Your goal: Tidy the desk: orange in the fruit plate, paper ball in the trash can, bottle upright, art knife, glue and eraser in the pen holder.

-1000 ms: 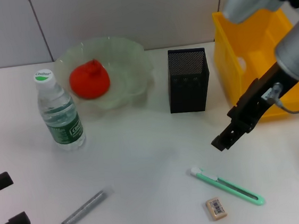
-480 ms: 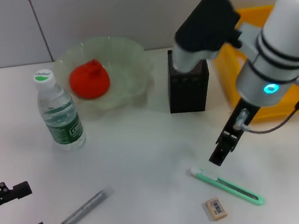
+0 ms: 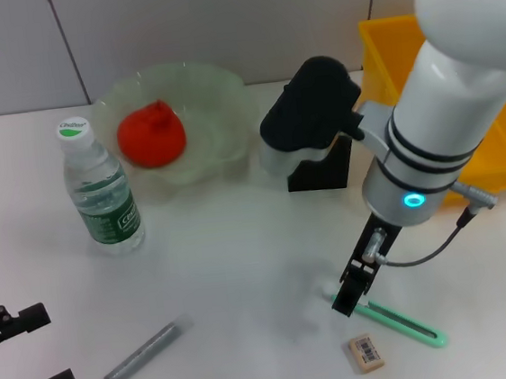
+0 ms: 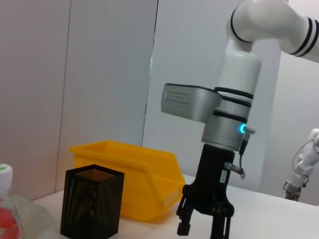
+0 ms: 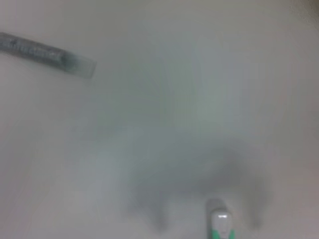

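Right wrist view: glue (image 5: 45,54), head view: eraser (image 3: 366,353)

Right gripper (image 3: 348,295) low over the white end of the green art knife (image 3: 401,322) on the table (image 3: 243,263). Eraser (image 3: 366,353) just beside. Orange (image 3: 150,134) in fruit plate (image 3: 225,97); bottle (image 3: 99,188) upright. Left gripper (image 3: 22,363) at near corner.

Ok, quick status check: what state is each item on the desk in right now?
bottle: upright, cap on
orange: in the fruit plate
pen holder: upright, partly hidden by the right arm
art knife: flat on the desk
eraser: flat, beside the knife
glue: lying flat
right gripper: open, over the knife's white end
left gripper: open, idle
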You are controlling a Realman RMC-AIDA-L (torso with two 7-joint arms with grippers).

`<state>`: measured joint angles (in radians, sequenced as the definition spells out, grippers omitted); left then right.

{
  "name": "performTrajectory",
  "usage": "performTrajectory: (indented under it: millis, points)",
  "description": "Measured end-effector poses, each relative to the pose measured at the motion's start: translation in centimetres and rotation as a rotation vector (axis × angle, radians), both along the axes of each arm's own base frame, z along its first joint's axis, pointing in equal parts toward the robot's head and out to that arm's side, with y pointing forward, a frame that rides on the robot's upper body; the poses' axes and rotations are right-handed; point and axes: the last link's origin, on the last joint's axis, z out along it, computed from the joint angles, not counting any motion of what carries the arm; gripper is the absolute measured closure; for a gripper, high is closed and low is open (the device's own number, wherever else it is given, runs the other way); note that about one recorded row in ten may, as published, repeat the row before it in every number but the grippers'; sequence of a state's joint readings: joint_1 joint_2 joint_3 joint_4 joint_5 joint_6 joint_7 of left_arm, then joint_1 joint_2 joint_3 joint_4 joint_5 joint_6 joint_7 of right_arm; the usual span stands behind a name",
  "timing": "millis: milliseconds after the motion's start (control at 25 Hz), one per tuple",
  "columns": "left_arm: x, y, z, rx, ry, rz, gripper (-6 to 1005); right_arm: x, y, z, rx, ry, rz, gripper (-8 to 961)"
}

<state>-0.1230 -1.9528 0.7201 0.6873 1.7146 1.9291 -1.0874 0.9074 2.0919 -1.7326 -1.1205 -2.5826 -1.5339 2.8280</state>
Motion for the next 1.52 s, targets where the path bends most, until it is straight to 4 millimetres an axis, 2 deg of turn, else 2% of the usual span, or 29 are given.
performTrajectory:
  millis: [400,560,880,1080,1280,1520]
  points:
    - [-0.1,0.2,0.0,0.009,0.009,0.007,188,1.2,0.2,-1.2,-0.005,-0.021,-0.017,117]
    - [-0.1,0.2,0.0,0.009,0.009,0.007,189,1.1,0.0,-1.5,-0.011,-0.017,-0.011,118]
    - [-0.3,0.1,-0.1,0.021,0.003,0.014,189,1.1,0.1,-1.8,-0.018,-0.010,-0.016,183]
    - [-0.3,0.1,-0.1,0.024,0.002,0.012,189,1.3,0.3,-1.9,-0.005,-0.003,-0.016,400]
    - [-0.3,0.1,-0.2,0.024,0.000,0.012,189,1.7,0.4,-2.0,-0.001,-0.004,-0.028,495]
    - [-0.3,0.1,-0.2,0.025,0.001,0.010,189,1.8,0.2,-2.3,-0.012,0.001,-0.029,503]
